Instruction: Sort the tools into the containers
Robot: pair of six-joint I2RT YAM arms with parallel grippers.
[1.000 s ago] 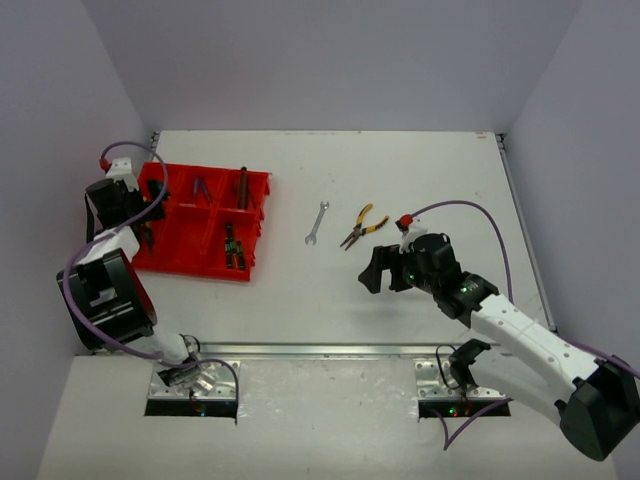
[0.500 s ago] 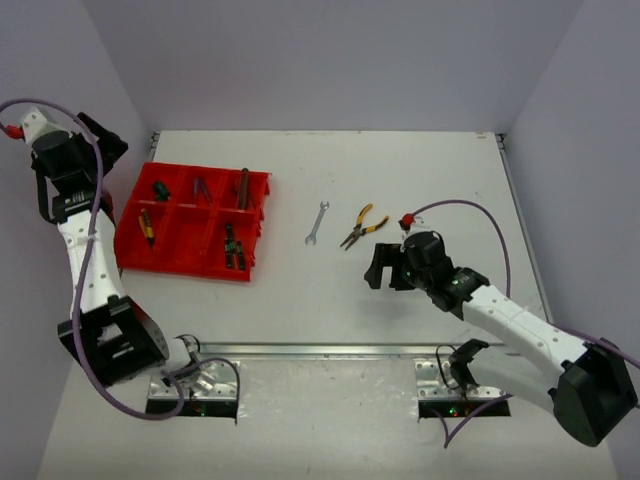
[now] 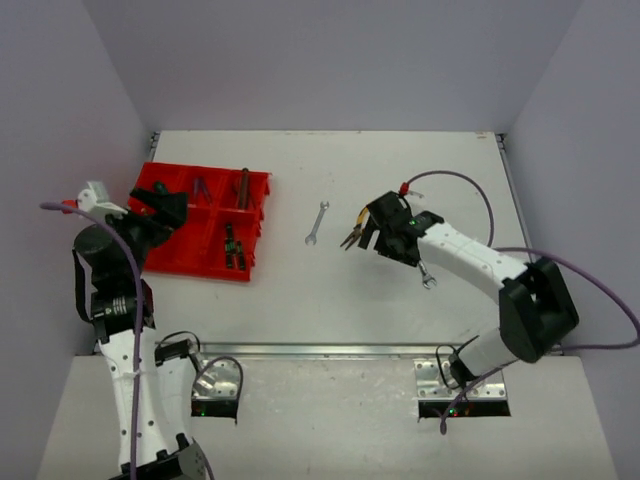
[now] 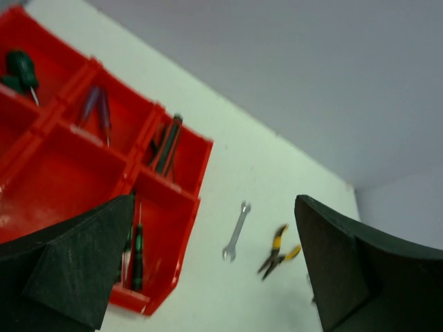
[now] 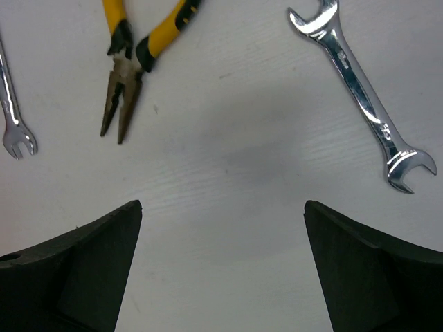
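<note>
The red tray [image 3: 200,272] sits at the left and holds several screwdrivers and dark tools. My left gripper [image 3: 168,208] hovers over its left part, open and empty. In the left wrist view [image 4: 214,277] the tray [image 4: 196,166] shows a green-handled screwdriver [image 4: 19,68] and green-black screwdrivers [image 4: 135,252]. My right gripper [image 3: 375,232] is open and empty, just above the table, next to the yellow-handled pliers [image 3: 352,234]. The right wrist view [image 5: 221,207] shows the pliers [image 5: 128,62], a silver wrench [image 5: 363,90] to the right and a smaller wrench [image 5: 10,111] at the left edge.
The smaller wrench [image 3: 316,222] lies between the tray and the pliers. The second wrench [image 3: 428,275] lies beside my right forearm. Grey walls enclose the table on three sides. The arm bases and a metal rail run along the near edge.
</note>
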